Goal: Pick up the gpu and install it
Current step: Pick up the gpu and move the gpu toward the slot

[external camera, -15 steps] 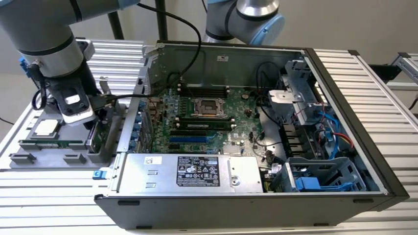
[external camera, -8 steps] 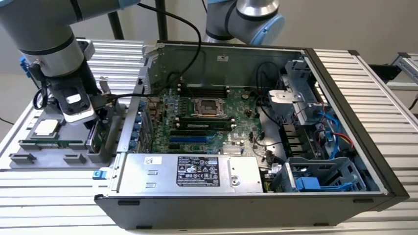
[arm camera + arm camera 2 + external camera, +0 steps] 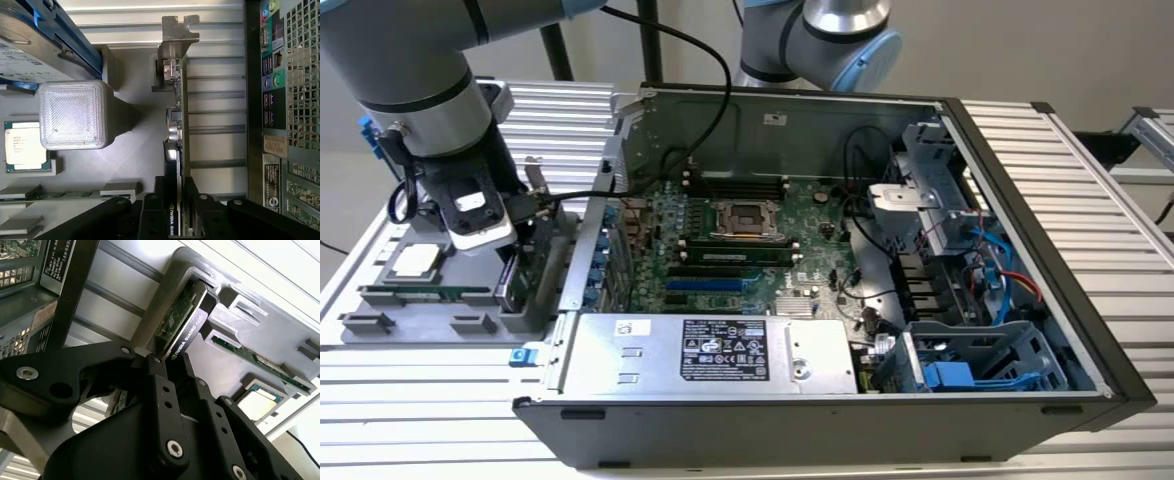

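The hand [image 3: 176,202] clamps the upright gpu [image 3: 179,100], fingers [image 3: 156,215] hiding part of it.

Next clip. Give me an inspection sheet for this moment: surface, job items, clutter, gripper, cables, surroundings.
Surface: ribbed aluminium table, carrying a grey parts tray and an open computer case.
Job's things: gpu stands on edge in the tray, its silver bracket at the end far from the gripper; not installed.
Clutter: processor and memory stick in the tray, blue-framed hard drive next to them.
Gripper: gripper at the gpu's edge in both wrist views.
Cables: black cable hangs over the case; coloured leads inside it.
Surroundings: grey-and-blue robot joint behind the case; pale wall.
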Available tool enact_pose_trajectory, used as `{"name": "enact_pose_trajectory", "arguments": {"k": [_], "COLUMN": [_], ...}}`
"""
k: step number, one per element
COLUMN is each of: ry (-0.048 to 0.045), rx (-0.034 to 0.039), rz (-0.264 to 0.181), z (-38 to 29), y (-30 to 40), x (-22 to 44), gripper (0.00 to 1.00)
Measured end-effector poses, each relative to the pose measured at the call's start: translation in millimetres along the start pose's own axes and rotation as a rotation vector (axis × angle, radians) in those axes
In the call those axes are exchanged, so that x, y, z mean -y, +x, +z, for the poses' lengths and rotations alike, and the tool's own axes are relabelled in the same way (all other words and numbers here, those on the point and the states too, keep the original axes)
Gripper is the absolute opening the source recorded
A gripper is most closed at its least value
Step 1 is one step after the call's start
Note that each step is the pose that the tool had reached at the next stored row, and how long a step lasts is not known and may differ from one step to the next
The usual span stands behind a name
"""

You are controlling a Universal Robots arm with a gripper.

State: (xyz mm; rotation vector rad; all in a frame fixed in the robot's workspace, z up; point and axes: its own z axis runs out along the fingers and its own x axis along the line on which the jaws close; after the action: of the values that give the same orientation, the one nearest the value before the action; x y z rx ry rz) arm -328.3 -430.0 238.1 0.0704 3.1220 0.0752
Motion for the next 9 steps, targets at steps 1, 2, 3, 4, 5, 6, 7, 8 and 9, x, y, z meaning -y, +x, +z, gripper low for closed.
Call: {"name": "enact_pose_trajectory", "arguments": {"k": [1,2,3,4,5,6,7,8,9], "ry": [-0.0001,0.0,-0.0001,-0.0002,-0.0001,-0.0001,-0.0003,-0.0004,-0.0002], "rx": [0.0001,0.0001,0.0,-0.0002,-0.0002,-0.0002,-0.0001,0.0001,-0.0002], "rz": [0.0,0.0,-0.004,-0.007,-0.007,-0.007,-0.007,-0.007,-0.007], "z": [0.0,0.0,0.0,0.0,0.0,0.0,0.0,-0.2,-0.7], "y": [0.0,0.0,0.0,0.0,0.0,0.0,0.0,-0.1,-0.1], "x": [0.0,0.0,0.0,0.0,0.0,0.0,0.0,0.0,-0.1], "gripper": [0.0,0.0,0.0,0.0,0.0,0.0,0.0,0.0,0.0]}}
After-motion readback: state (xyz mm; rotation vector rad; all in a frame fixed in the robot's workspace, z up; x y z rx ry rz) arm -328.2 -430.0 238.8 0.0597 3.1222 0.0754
